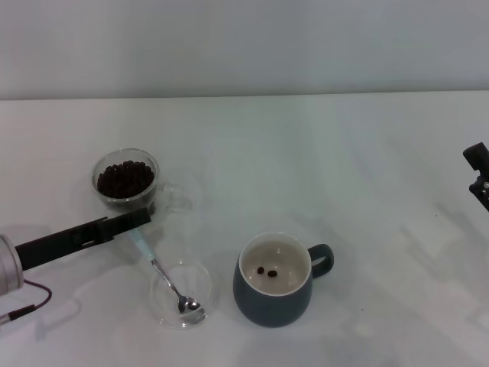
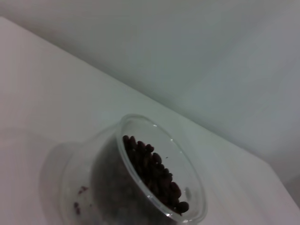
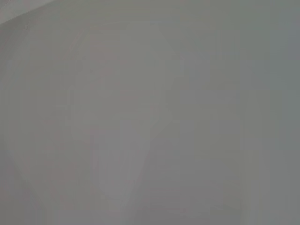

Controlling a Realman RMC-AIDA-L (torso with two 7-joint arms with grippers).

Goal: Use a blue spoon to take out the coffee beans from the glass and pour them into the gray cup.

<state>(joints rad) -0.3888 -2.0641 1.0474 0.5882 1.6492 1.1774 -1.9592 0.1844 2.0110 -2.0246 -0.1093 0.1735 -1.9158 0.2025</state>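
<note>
Reaching in from the left, the left end effector is at the pale-blue handle of the small blue spoon, though whether its fingers clamp it cannot be told. The spoon's silver bowl rests in a shallow clear round glass dish on the white counter. Just behind stands the clear double-walled glass mug, full of dark coffee beans. The rounded blue-gray ceramic cup holds two beans. The right end effector is parked far right

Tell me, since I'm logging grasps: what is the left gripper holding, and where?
The left gripper meets the blue spoon at its handle end; whether it grips cannot be told. The bowl rests in the glass dish.
</note>
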